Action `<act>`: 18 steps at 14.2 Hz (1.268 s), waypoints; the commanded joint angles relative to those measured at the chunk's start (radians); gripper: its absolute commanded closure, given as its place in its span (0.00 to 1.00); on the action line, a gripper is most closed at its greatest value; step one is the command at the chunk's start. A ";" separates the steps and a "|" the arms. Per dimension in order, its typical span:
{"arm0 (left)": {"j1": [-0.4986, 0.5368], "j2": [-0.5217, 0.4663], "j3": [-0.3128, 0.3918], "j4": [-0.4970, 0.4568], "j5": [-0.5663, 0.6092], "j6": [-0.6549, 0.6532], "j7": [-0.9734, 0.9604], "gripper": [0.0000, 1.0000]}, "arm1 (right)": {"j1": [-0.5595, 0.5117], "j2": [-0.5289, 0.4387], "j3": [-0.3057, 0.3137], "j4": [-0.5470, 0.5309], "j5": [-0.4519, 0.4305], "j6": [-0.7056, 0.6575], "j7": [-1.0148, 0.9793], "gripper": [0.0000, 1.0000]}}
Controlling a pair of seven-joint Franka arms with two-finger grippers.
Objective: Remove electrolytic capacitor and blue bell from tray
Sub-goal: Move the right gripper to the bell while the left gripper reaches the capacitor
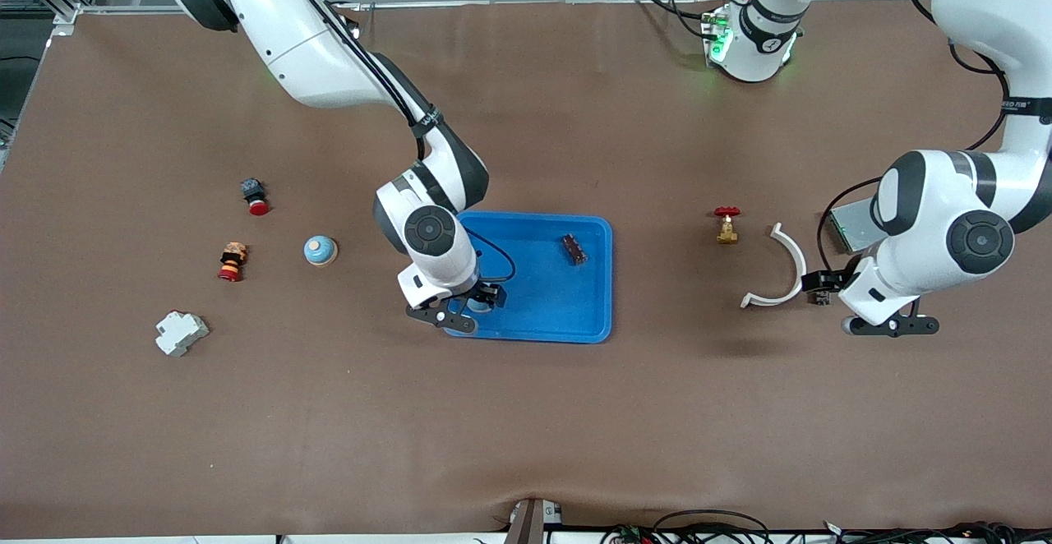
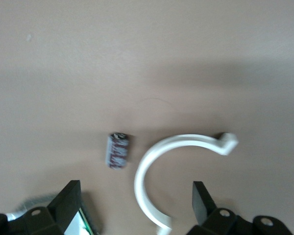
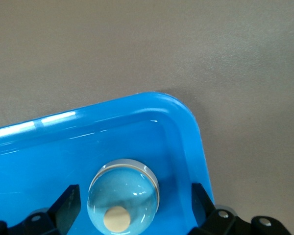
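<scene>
Both pincers spread wide: right pincer (image 3: 132, 208) astride blue bell (image 3: 123, 196) in tray (image 3: 88, 147); left pincer (image 2: 137, 205) empty above capacitor (image 2: 118, 150) on table (image 2: 137, 58).

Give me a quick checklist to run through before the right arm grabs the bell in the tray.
1. Right pincer open: ok, its fingers stand on either side of the blue bell.
2. Bell position: ok, upright in a corner of the blue tray, button on top.
3. Room beside the tray rim: cannot tell, one finger sits close to the wall.
4. Capacitor out of the tray: ok, it lies on the table beside the white curved clip.
5. Left pincer open and let go: ok, it hovers over the capacitor and clip.
6. Other part in the tray: ok, well away from the bell.
</scene>
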 commanded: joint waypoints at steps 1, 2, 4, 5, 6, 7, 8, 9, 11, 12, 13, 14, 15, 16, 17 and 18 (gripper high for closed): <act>-0.002 0.010 -0.067 0.087 -0.011 -0.095 -0.166 0.00 | 0.017 0.028 -0.011 0.042 -0.020 -0.006 0.036 0.00; -0.002 0.013 -0.096 0.102 -0.011 -0.101 -0.246 0.00 | 0.021 0.031 -0.014 0.042 -0.021 -0.006 0.037 0.00; -0.006 0.017 -0.148 0.104 -0.017 -0.104 -0.416 0.00 | 0.032 0.042 -0.023 0.049 -0.021 0.005 0.040 0.00; -0.009 0.020 -0.168 0.104 -0.015 -0.104 -0.489 0.00 | 0.040 0.048 -0.028 0.054 -0.023 0.005 0.054 0.00; -0.016 0.033 -0.187 0.105 -0.015 -0.104 -0.545 0.00 | 0.047 0.051 -0.028 0.062 -0.023 0.005 0.062 0.00; -0.034 0.042 -0.196 0.111 -0.017 -0.104 -0.596 0.00 | 0.049 0.056 -0.028 0.063 -0.029 0.005 0.065 0.00; -0.060 0.051 -0.198 0.120 -0.017 -0.104 -0.653 0.00 | 0.051 0.058 -0.028 0.063 -0.029 0.005 0.065 0.00; -0.092 0.059 -0.198 0.136 -0.017 -0.104 -0.711 0.00 | 0.051 0.059 -0.028 0.063 -0.029 0.005 0.065 0.00; -0.144 0.092 -0.198 0.182 -0.017 -0.104 -0.829 0.00 | 0.051 0.059 -0.028 0.063 -0.029 0.005 0.065 0.00; -0.166 0.106 -0.198 0.196 -0.015 -0.104 -0.872 0.00 | 0.051 0.059 -0.028 0.063 -0.029 0.005 0.065 0.19; -0.186 0.114 -0.198 0.197 -0.015 -0.103 -0.903 0.00 | 0.049 0.059 -0.028 0.065 -0.027 0.005 0.065 0.55; -0.213 0.123 -0.198 0.197 -0.015 -0.097 -0.932 0.00 | 0.049 0.059 -0.026 0.068 -0.026 0.004 0.066 0.94; -0.242 0.134 -0.198 0.197 -0.017 -0.092 -0.967 0.00 | 0.049 0.059 -0.026 0.071 -0.026 0.004 0.089 1.00; -0.268 0.149 -0.196 0.199 -0.015 -0.092 -1.010 0.00 | 0.049 0.059 -0.026 0.075 -0.027 0.000 0.115 1.00; -0.290 0.158 -0.196 0.199 -0.011 -0.086 -1.047 0.00 | 0.051 0.058 -0.026 0.079 -0.027 -0.009 0.118 1.00; -0.313 0.165 -0.196 0.199 -0.009 -0.071 -1.076 0.00 | 0.049 0.055 -0.026 0.079 -0.027 -0.012 0.118 1.00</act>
